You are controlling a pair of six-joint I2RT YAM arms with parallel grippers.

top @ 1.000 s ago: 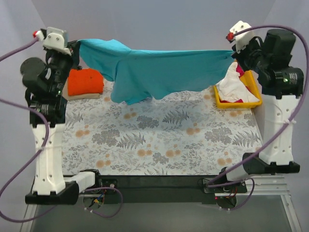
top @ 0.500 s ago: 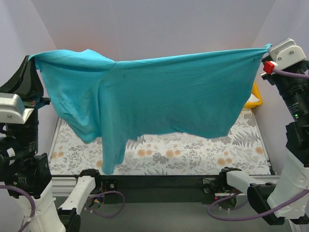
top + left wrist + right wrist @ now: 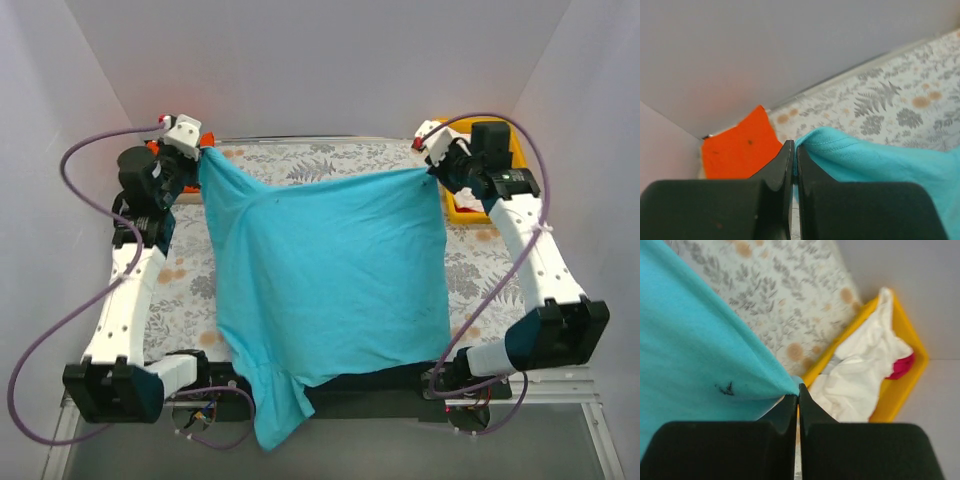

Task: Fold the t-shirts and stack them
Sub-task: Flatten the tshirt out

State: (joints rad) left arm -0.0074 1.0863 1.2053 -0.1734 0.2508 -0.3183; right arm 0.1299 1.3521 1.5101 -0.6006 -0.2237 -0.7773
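Observation:
The teal-blue t-shirt (image 3: 330, 270) is stretched between both grippers and held in the air above the table, its lower part swung out toward the near edge. My left gripper (image 3: 203, 157) is shut on its far left corner; the wrist view shows the cloth (image 3: 880, 160) pinched between the jaws. My right gripper (image 3: 432, 170) is shut on its far right corner (image 3: 715, 355). The orange t-shirt (image 3: 737, 150) lies folded at the far left, mostly hidden in the top view. White (image 3: 860, 375) and magenta (image 3: 902, 367) shirts lie in the yellow tray (image 3: 907, 390).
The floral table cloth (image 3: 480, 275) shows at the sides and at the back. The yellow tray (image 3: 470, 210) stands at the far right behind the right arm. Grey walls close the back and sides.
Both grippers have swung from high and near the camera lower and toward the far side, still well above the table. The teal shirt, hanging as a curtain before, is now swung out in the air over the table.

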